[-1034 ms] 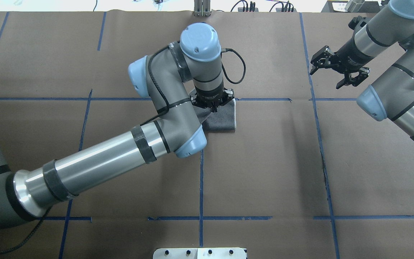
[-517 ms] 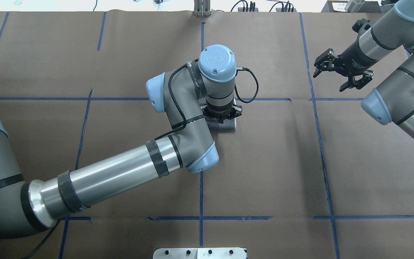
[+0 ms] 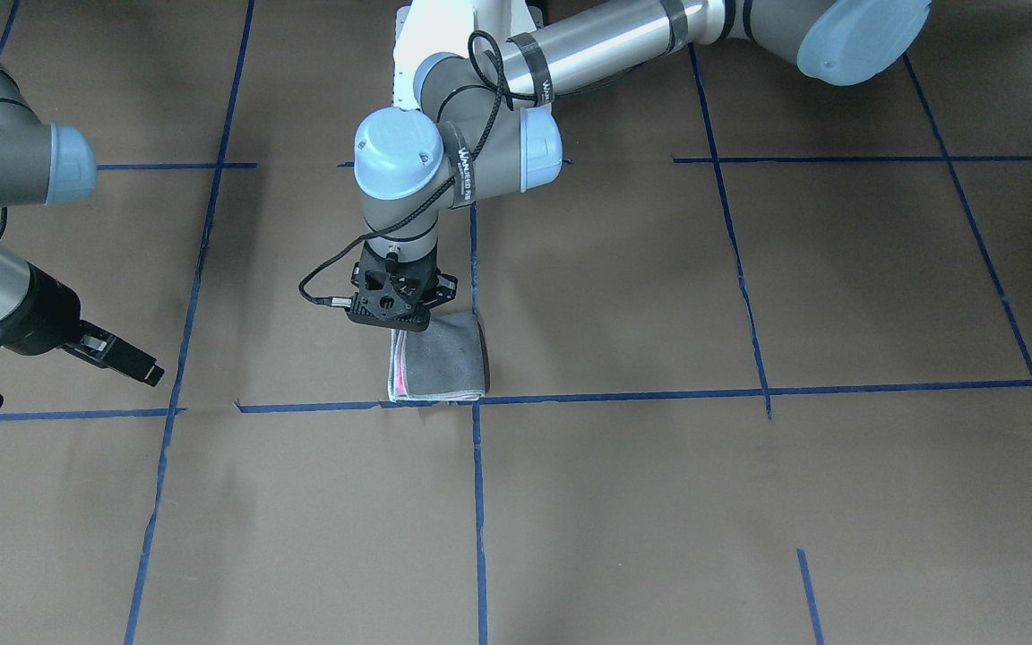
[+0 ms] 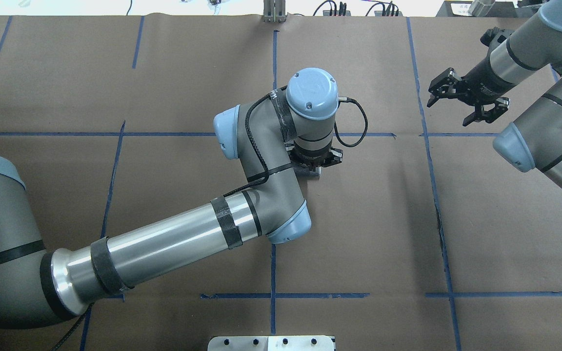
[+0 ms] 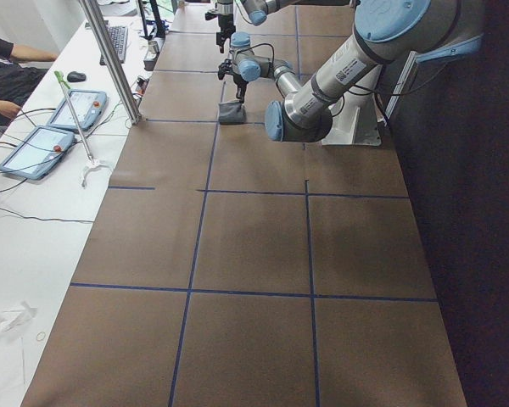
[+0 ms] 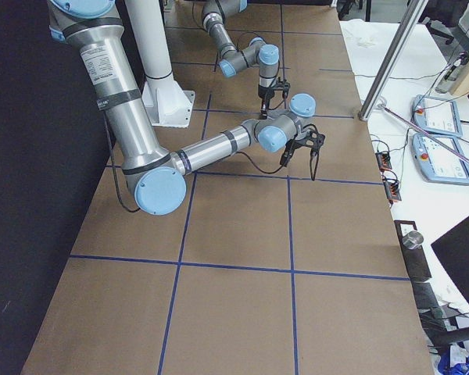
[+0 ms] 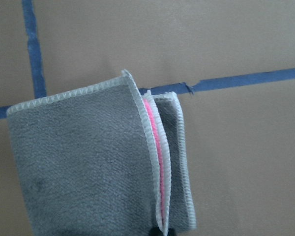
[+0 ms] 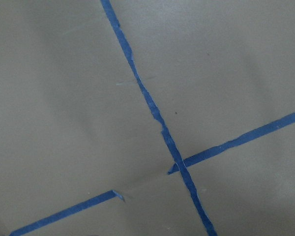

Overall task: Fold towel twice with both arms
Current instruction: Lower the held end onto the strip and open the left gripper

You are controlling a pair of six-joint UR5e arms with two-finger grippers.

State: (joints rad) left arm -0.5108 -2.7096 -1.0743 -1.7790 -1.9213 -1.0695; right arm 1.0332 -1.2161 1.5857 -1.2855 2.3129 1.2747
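Observation:
The towel (image 3: 440,363) lies folded small on the brown table by a blue tape crossing, dark grey face out. The left wrist view shows the towel (image 7: 83,162) in stacked layers with a pink strip between the whitish edges. My left gripper (image 3: 401,315) points straight down on the corner nearest the robot, shut on the towel's edge. In the overhead view the left gripper (image 4: 316,165) and wrist cover nearly all of the towel (image 4: 314,174). My right gripper (image 4: 449,109) hangs open and holds nothing, well off to the right above a tape line, and shows at the left as right gripper (image 3: 68,387).
Blue tape lines (image 4: 272,253) grid the brown paper table. A white pedestal base (image 3: 417,36) stands at the robot's side and a metal plate (image 4: 271,342) at the near edge. Beyond the table are a slanted metal post (image 5: 110,59), tablets (image 5: 72,110) and a person's arm (image 5: 8,59).
The left arm has swept right and toward the robot, carrying the towel's left edge over so that it is folded smaller. The right gripper drifted slightly right, still open.

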